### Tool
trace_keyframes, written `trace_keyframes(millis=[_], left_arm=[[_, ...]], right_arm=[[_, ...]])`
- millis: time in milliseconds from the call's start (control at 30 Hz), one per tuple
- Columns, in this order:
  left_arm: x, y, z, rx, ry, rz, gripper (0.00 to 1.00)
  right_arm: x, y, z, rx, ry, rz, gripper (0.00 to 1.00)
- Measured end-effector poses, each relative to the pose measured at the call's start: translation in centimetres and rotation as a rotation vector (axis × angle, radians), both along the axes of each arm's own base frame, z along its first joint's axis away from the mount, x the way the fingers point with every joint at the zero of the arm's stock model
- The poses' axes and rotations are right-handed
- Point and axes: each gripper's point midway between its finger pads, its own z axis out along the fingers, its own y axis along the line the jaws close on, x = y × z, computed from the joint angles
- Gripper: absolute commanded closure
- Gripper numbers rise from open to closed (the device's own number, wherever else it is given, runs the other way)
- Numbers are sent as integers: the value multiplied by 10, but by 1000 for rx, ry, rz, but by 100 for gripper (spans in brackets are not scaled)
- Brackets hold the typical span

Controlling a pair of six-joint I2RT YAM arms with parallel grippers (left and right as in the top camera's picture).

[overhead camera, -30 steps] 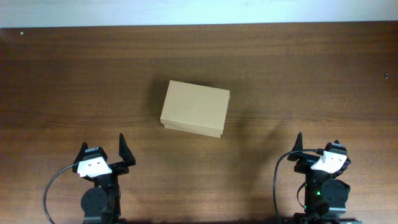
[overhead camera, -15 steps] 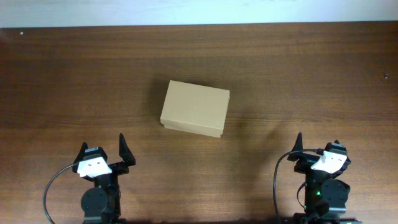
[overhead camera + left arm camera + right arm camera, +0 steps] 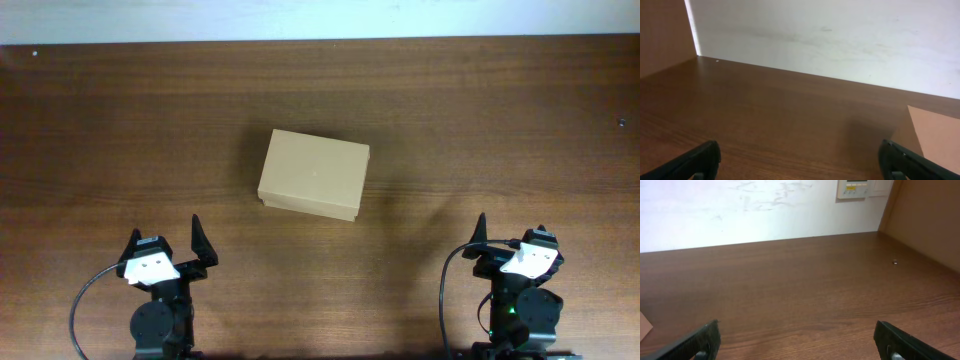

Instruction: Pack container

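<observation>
The container point(image 3: 314, 174) is a plain tan cardboard box with its lid shut, lying near the middle of the brown wooden table. Its corner also shows at the right edge of the left wrist view point(image 3: 935, 135) and as a sliver at the left edge of the right wrist view point(image 3: 644, 324). My left gripper point(image 3: 165, 240) is open and empty at the front left, well short of the box. My right gripper point(image 3: 510, 235) is open and empty at the front right. No pens or other items to pack are in view.
A white wall point(image 3: 840, 35) runs along the table's far edge. A wall panel with a control unit point(image 3: 856, 188) shows in the right wrist view. A small speck point(image 3: 895, 261) lies on the table at the far right.
</observation>
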Motion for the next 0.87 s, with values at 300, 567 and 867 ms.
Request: trace_keyframes(millis=[300, 567, 867], left_arm=[[0, 0, 0, 0, 0, 0, 0], [0, 0, 0, 0, 0, 0, 0], [0, 0, 0, 0, 0, 0, 0]], right_arm=[[0, 0, 0, 0, 0, 0, 1], [0, 0, 0, 0, 0, 0, 1], [0, 0, 0, 0, 0, 0, 1]])
